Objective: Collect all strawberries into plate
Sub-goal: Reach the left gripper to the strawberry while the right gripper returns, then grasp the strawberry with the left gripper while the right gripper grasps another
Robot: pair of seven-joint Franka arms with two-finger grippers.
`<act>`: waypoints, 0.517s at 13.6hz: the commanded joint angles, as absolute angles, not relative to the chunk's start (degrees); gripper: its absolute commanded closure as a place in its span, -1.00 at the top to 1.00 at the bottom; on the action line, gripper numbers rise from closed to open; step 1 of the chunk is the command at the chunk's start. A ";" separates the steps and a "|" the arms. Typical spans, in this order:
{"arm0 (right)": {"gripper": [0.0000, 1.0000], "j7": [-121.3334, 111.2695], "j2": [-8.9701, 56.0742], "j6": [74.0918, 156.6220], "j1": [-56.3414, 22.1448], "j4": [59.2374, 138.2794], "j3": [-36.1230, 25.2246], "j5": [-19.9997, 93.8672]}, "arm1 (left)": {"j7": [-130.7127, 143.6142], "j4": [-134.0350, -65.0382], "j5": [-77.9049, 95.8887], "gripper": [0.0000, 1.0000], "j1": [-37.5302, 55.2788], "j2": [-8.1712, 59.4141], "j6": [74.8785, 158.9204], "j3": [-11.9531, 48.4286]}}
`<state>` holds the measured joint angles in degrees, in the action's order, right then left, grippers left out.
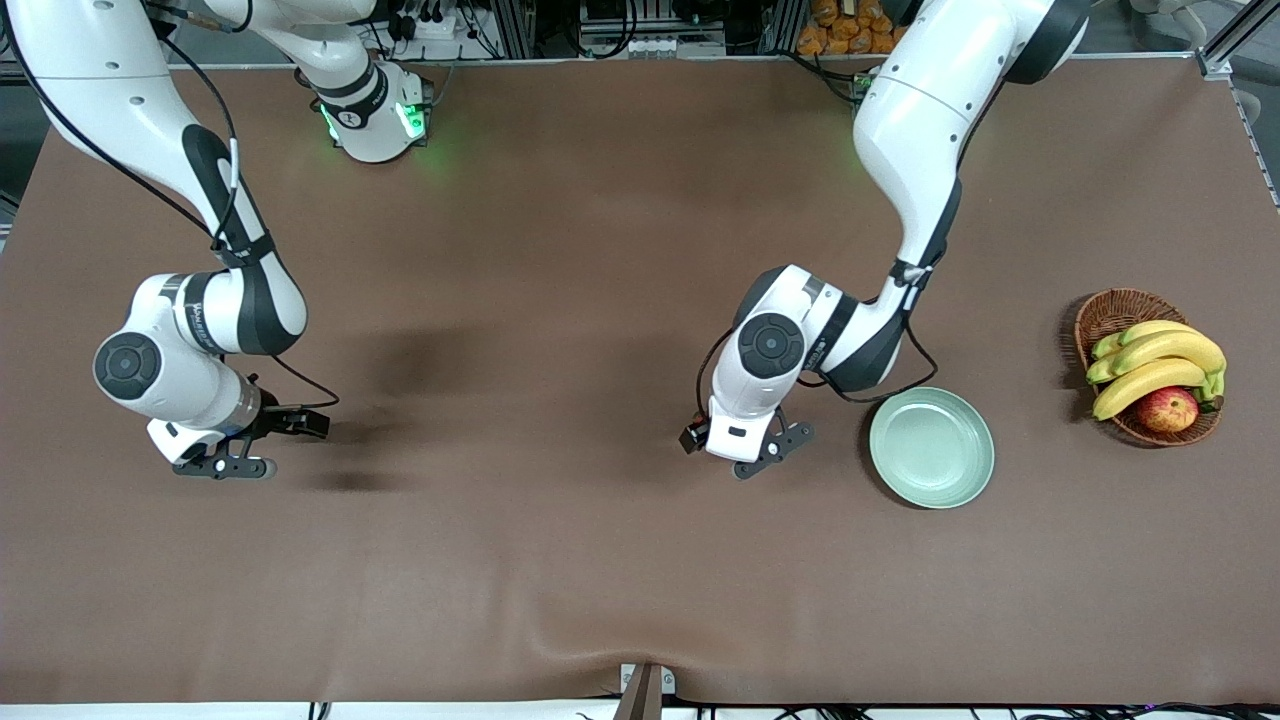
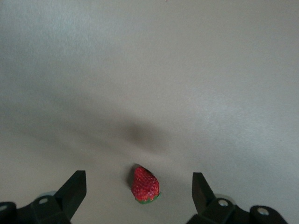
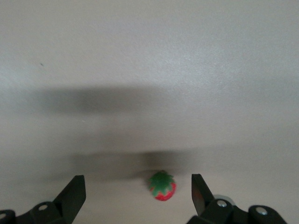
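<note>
Both claws, left claw [image 1: 757, 452] and right claw [image 1: 232, 452], hang wide open and empty, each apparently straddling a strawberry [image 2: 145, 185] on the tabletop [image 1: 560, 560], ready to pinch; the plate [image 1: 931, 447] waits empty just beside the left claw.

place: robot lab, staged tabletop
table [image 1: 600, 560]: brown cloth cover, wrinkled at the near edge
arms: two white Franka arms, bases along one table edge
edge clutter: aluminium framing [image 1: 520, 25], cables, power strip
props: wicker basket [image 1: 1115, 312] with bananas [image 1: 1160, 365], apple [image 1: 1167, 409]
</note>
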<state>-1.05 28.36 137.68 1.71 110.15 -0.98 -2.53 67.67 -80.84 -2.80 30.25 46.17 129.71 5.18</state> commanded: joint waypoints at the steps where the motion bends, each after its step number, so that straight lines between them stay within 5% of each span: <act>1: 1.00 -5.80 27.77 139.13 5.35 112.41 0.26 -3.34 | 72.67 -79.54 -5.10 1.00 31.82 48.07 129.99 4.57; 7: 1.00 -5.71 30.75 139.13 5.54 112.76 0.44 -2.90 | 74.00 -79.28 -5.01 0.70 32.34 50.18 131.21 4.57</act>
